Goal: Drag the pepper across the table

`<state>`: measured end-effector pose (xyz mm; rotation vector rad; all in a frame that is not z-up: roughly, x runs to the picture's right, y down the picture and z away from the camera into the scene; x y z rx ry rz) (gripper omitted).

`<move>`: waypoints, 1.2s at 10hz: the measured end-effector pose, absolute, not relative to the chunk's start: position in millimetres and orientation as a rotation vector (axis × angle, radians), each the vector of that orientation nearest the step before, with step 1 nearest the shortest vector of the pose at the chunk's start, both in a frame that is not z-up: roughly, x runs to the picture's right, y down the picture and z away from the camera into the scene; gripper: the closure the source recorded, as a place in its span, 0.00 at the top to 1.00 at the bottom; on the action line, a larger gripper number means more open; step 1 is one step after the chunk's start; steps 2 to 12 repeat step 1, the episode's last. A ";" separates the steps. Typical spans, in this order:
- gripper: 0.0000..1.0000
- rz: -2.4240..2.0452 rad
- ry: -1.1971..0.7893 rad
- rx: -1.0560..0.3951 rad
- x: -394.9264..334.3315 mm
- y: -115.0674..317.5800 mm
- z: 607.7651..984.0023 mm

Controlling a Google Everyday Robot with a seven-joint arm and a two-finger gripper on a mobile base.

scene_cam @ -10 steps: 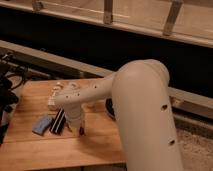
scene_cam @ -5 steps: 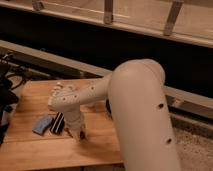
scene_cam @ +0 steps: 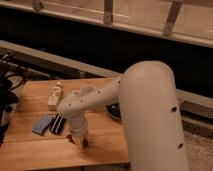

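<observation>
My gripper hangs from the white arm and points down at the table, near its front edge. A small dark red-brown spot, the pepper, shows at the gripper's left side, low on the wood. I cannot tell whether the gripper touches or holds it. The black ribbed block lies just left of and behind the gripper, with the blue pad beside it.
A white packet lies at the back of the table. A dark bowl sits at the right, partly hidden by the arm. The table's front edge is close below the gripper. Dark cables and gear stand at the left.
The gripper has moved toward the table's front edge and slightly right, away from the black block. The block and blue pad have not moved.
</observation>
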<state>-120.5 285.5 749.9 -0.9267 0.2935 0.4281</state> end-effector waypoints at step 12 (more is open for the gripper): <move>0.00 0.432 0.255 -0.948 -119.9 295.4 745.2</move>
